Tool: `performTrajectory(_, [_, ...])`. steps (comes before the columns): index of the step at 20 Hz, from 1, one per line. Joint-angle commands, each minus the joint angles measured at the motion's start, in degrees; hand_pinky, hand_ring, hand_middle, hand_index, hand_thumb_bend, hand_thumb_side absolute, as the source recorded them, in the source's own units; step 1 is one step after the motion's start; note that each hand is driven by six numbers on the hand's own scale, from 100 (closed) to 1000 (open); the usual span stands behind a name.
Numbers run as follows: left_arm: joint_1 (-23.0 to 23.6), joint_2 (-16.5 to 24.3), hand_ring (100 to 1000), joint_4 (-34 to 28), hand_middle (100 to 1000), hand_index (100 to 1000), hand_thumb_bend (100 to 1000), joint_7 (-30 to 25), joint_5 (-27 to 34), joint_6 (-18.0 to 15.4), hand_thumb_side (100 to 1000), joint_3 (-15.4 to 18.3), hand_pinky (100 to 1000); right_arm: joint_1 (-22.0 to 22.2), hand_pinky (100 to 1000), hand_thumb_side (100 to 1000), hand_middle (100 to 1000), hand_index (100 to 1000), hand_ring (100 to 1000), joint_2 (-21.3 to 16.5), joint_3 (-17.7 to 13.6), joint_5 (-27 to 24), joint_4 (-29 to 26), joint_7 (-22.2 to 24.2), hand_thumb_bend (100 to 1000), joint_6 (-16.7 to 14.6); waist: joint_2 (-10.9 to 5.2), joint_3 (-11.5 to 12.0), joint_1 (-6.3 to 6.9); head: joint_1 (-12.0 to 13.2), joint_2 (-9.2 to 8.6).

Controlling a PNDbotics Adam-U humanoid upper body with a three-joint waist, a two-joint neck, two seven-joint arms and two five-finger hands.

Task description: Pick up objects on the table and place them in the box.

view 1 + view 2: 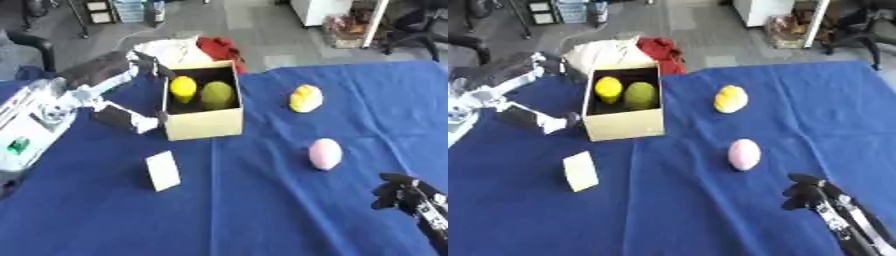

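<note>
Reaching for next pick | right hand [808, 192] fingers open, empty, near pink egg-shaped object [744, 154] | left hand [131, 95] fingers unreadable beside box [203, 125] | next: grasp it.

left arm [52, 100]: silver-white housings, dark joints, black upper cover, small green mark low on the casing | left robot hand [131, 119]: black and white | right robot hand [805, 194]: black fingers | right forearm [852, 225]: black with silver-white fittings
</note>
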Motion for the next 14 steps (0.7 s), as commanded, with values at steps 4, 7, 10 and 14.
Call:
performTrajectory(4, [0.4, -1.4, 739, 4.9, 780, 902, 431, -5.5, -1.5, 1.8, 534, -2.1, 813, -0.6, 659, 794, 627, 837, 597, -0.9, -0.2, 0.1, -0.8, 0.0, 100, 0.0, -1.05, 0.0, 0.57, -0.2, 0.18])
performTrajectory(7, [0.8, -2.5, 744, 7.0, 787, 907, 452, -6.6, -2.8, 2.0, 510, -2.6, 815, -0.6, 659, 796, 627, 837, 597, -0.9, -0.1, 0.1, -0.8, 0.1, 100, 0.0, -1.09, 0.1, 0.63, -0.2, 0.26])
performTrajectory(10, [1.1, -3.3, 743, 8.1, 786, 906, 461, -6.4, -4.6, 1.8, 482, -3.0, 813, -0.6, 659, 791, 627, 837, 598, -0.9, -0.1, 0.1, -0.9, 0.1, 100, 0.0, -1.10, 0.2, 0.60, -0.2, 0.35])
performTrajectory(14, [1.6, -3.8, 732, 8.8, 775, 900, 461, -7.0, -6.0, 1.3, 458, -3.4, 803, -0.6, 659, 791, 626, 837, 598, -0.9, -0.1, 0.1, -0.9, 0.1, 100, 0.0, -1.09, 0.4, 0.47, -0.1, 0.45])
